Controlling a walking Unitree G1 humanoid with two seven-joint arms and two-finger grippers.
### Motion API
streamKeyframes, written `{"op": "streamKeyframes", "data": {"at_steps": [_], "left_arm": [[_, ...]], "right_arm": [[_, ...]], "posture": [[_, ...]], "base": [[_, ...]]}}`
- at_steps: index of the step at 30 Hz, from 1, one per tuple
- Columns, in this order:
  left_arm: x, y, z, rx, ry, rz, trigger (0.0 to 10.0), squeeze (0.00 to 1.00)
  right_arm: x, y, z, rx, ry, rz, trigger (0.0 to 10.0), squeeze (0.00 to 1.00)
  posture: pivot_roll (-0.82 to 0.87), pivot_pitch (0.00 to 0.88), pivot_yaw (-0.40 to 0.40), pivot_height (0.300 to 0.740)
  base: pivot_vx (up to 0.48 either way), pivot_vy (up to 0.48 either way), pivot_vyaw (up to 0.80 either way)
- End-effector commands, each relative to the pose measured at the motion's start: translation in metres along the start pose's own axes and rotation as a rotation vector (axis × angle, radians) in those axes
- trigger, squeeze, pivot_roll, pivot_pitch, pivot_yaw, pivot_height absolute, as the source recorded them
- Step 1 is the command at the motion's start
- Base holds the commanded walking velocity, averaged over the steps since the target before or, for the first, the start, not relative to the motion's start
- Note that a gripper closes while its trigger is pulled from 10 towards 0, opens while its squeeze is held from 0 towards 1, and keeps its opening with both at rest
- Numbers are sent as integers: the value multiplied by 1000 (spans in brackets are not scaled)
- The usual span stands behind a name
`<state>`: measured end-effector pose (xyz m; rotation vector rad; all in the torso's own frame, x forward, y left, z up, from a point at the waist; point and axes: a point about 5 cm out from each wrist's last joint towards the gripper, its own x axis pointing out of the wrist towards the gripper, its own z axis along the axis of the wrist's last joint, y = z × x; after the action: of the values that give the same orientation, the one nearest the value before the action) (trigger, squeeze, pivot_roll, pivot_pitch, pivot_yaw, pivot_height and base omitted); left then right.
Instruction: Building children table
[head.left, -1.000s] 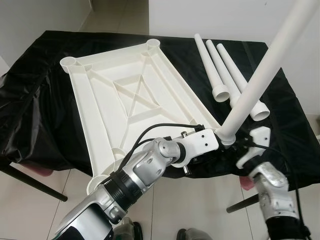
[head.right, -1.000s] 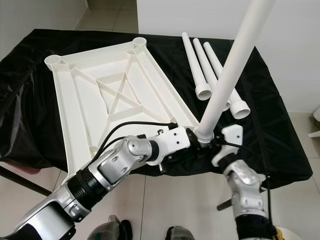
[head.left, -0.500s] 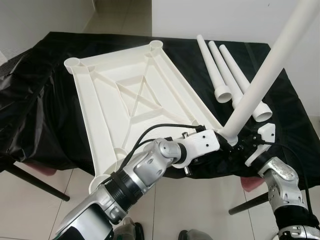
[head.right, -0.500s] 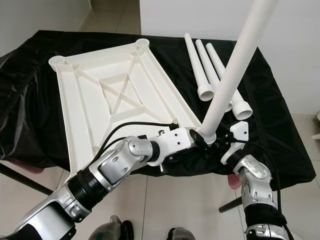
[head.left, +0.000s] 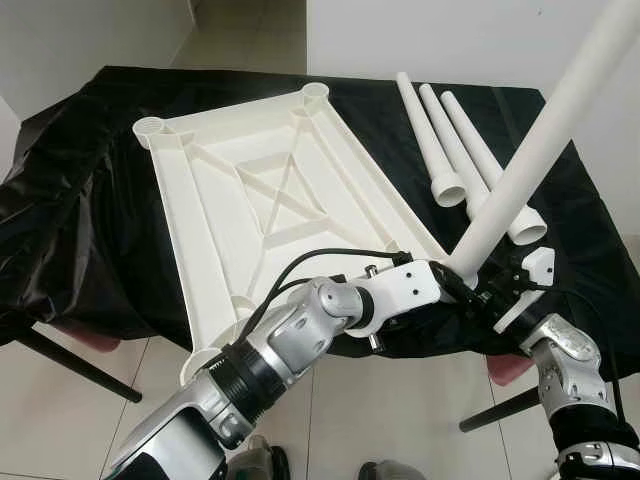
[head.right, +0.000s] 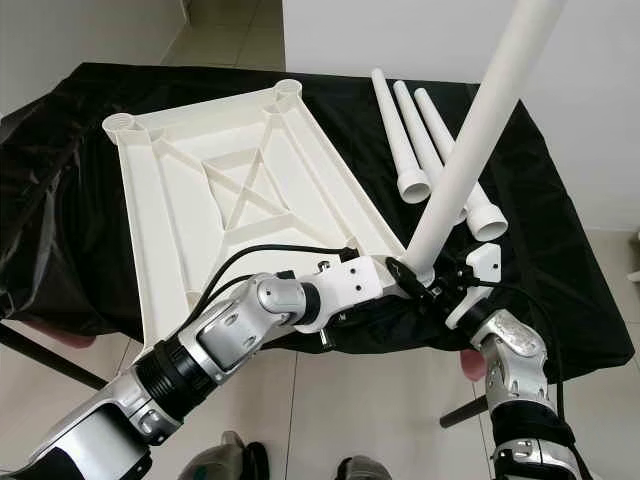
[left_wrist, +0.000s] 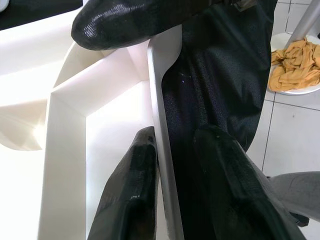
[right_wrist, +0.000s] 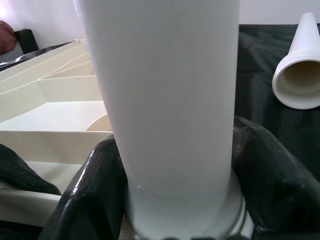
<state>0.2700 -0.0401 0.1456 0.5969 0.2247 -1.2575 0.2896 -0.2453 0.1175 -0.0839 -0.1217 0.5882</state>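
Note:
A white children's table top (head.left: 270, 190) lies upside down on a table covered in black cloth (head.left: 80, 200). Three white legs (head.left: 440, 140) lie side by side at the back right. A fourth white leg (head.left: 530, 170) stands tilted, its foot at the top's near right corner. My right gripper (right_wrist: 175, 200) is shut around this leg just above its flared base, with fingers (right_wrist: 95, 190) on both sides. My left gripper (left_wrist: 172, 185) is partly open around the top's thin rim (left_wrist: 162, 125) beside that corner, one finger inside the rim and one outside.
The cloth-covered table's near edge runs just under both grippers, with tiled floor (head.left: 400, 420) below. Black table legs (head.left: 70, 365) slant out at the left and right. An orange cloth in a white dish (left_wrist: 295, 75) lies on the floor.
My right wrist has swung outward to the right while still holding the leg's base at the corner. The left gripper stays on the rim. The camera shifted slightly.

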Motion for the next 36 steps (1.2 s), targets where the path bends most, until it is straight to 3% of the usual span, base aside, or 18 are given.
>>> {"op": "streamKeyframes", "data": {"at_steps": [1,2,3,8,12,13,15,20,25,36], "left_arm": [[1,-6,-1,11,7,-68,10000,0],[1,-6,-1,11,7,-68,10000,0],[1,-7,-1,12,7,-68,10000,0],[2,-8,-1,12,7,-71,10000,0],[2,-9,-1,14,7,-73,10000,0],[2,-9,-1,16,7,-73,10000,0],[2,-9,-1,16,7,-73,10000,0],[3,-11,-1,17,4,-81,10000,0],[5,-14,1,22,-1,-91,10000,0],[5,-13,0,13,1,-81,10000,0]], "right_arm": [[-8,-1,-16,53,79,-64,1412,0],[-8,-1,-16,53,79,-64,1412,0],[-6,1,-17,61,92,-78,10000,0],[1,7,-20,86,109,-110,10000,0],[9,12,-17,80,88,-181,10000,0],[13,16,-15,77,78,-251,10000,0],[13,16,-15,77,78,-251,10000,0],[25,38,-11,80,60,-376,10000,0],[30,48,-22,120,135,-583,10000,0],[53,83,-21,157,136,-709,10000,0]], "posture": [[-69,84,54,740],[-69,84,54,740],[-68,83,54,740],[-69,78,50,740],[-69,76,49,740],[-68,75,47,740],[-68,75,47,740],[-76,70,50,740],[-78,68,47,740],[-65,63,36,740]], "base": [[0,0,0],[0,0,0],[0,0,0],[0,0,0],[0,0,0],[0,0,0],[0,0,0],[0,0,0],[0,0,0],[0,0,0]]}}
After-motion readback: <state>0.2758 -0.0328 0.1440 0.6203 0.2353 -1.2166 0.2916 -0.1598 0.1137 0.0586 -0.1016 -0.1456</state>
